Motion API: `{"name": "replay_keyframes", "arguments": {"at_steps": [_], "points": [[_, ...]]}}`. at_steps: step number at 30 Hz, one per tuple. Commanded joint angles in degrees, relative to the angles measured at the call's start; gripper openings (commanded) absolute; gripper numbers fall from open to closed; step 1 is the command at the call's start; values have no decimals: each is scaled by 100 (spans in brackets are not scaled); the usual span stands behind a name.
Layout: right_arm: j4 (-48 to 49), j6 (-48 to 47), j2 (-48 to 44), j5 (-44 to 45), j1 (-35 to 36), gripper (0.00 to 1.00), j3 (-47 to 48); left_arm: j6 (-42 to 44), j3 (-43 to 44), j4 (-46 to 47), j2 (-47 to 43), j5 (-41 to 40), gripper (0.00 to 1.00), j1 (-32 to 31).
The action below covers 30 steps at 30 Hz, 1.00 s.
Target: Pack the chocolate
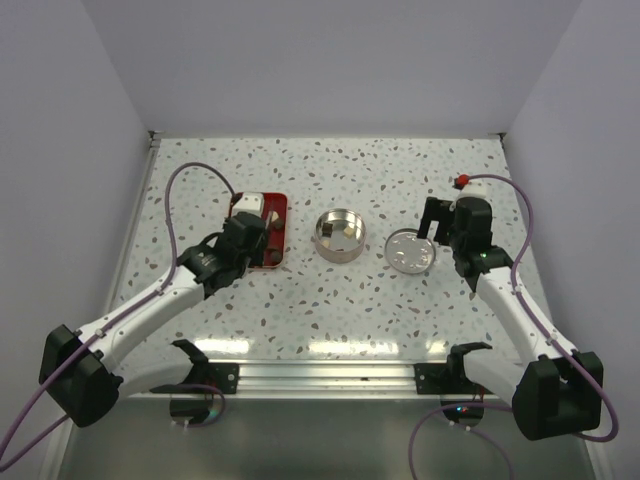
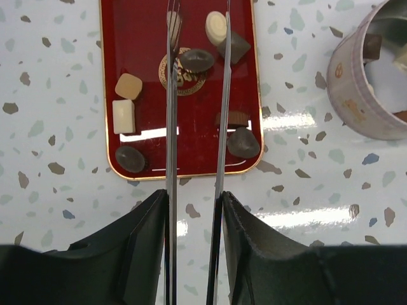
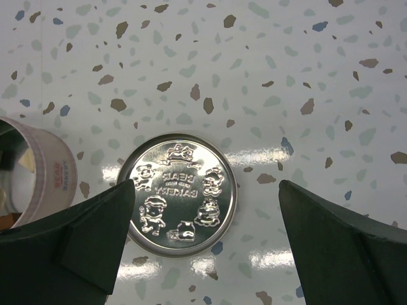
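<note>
From above, the tin (image 1: 338, 255) stood open near the middle of the table (image 1: 330, 170), with a few pieces of chocolate (image 1: 348, 231) inside it. The tray (image 1: 281, 250) lay just beside the tin on the left arm's side, its long axis running from near to far. The left claw (image 1: 260, 222) hung over it. The lid (image 1: 411, 250) lay flat on the tin's other side, a small gap away, under the right claw (image 1: 437, 232). There was bare table beyond the tin.

At the left wrist, most of the chocolate (image 2: 123, 116) lay loose on the tray (image 2: 146, 38), which lay left of the tin (image 2: 356, 105). The left claw (image 2: 200, 13) was open only narrowly. Its thin blades ran along the tray on either side of a dark oval piece (image 2: 197, 60) that lay crosswise between them, with no grip showing. A white block pointed along the tray. Two dark pieces sat close to the tray's near rim.

At the right wrist, the right claw (image 3: 206, 184) was spread wide and held nothing. The lid (image 3: 182, 194) lay embossed side up between its fingers, just right of the tin (image 3: 44, 178).
</note>
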Motion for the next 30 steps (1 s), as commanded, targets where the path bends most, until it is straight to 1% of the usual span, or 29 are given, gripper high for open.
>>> {"name": "replay_keyframes", "arguments": {"at_steps": [1, 3, 8, 13, 30], "points": [[-63, -8, 16, -44, 8, 99, 234, 59, -166, 57, -202, 158, 44, 28], [-63, -8, 7, -53, 8, 99, 234, 59, -210, 93, -308, 202, 46, 28], [-72, -8, 16, -61, 8, 99, 242, -3, -254, -144, -229, 123, 47, 28], [-81, -8, 7, -70, 8, 99, 242, -91, -535, -4, -317, 79, 47, 36], [-90, -8, -2, -61, 8, 99, 251, -29, -720, 295, -97, 70, 48, 45]]}}
